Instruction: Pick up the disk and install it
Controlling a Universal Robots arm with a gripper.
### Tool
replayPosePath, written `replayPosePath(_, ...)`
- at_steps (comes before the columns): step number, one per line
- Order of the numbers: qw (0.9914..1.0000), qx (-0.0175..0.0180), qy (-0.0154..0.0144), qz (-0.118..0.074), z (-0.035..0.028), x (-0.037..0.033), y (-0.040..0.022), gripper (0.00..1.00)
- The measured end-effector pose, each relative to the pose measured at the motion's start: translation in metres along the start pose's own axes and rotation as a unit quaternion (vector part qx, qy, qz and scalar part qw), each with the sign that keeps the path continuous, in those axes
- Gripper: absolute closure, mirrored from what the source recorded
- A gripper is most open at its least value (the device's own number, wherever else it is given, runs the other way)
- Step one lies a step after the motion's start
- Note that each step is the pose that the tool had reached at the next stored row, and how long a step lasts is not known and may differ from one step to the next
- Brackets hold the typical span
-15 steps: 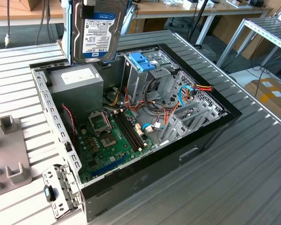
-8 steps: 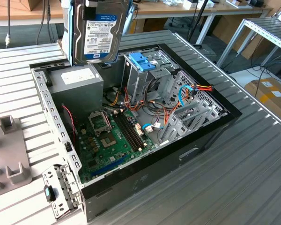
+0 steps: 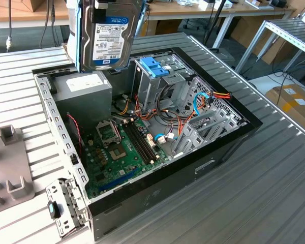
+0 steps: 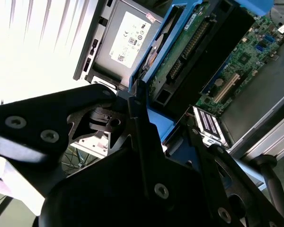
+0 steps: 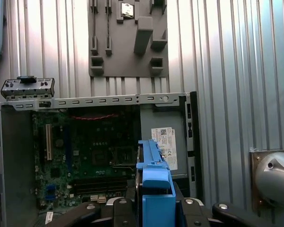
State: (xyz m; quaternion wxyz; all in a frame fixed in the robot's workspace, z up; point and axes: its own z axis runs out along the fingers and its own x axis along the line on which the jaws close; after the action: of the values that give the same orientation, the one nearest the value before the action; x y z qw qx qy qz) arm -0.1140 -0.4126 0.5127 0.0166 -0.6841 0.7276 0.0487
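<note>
Claw [image 5: 154, 207], black, close under the lens in the first wrist view, clamped on the blue carrier of the disk [image 3: 110, 39]. Exterior view: disk hangs in the air, upright, long axis vertical, label face toward camera, over the power supply [image 3: 84, 85] end of the open computer case [image 3: 157, 195] on the ribbed tabletop [image 3: 259, 188].

1. In the exterior view the disk [image 3: 109, 35] runs off the top edge, and it covers part of the far edge of the computer case [image 3: 157, 193] behind it.
2. In the first wrist view the gripper [image 5: 154, 213], clamped on the disk's blue frame, is cut off by the picture's edge.
3. In the second wrist view the gripper's dark body hides the disk's near end, and the tabletop [image 4: 33, 42] is washed out by glare.
4. The grey fixture [image 3: 10, 173] is cut off by the exterior view's left edge.
</note>
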Motion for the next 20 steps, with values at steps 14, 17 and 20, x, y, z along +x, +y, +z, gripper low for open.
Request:
replayPosePath(14,1.0,0.0,0.0,0.0,-0.0006,0.0085,-0.003,0.63)
replayPosePath(17,1.0,0.0,0.0,0.0,-0.0007,0.0107,-0.0037,0.63)
replayPosePath(20,1.0,0.0,-0.0001,0.0,-0.0009,0.0125,-0.0043,0.63)
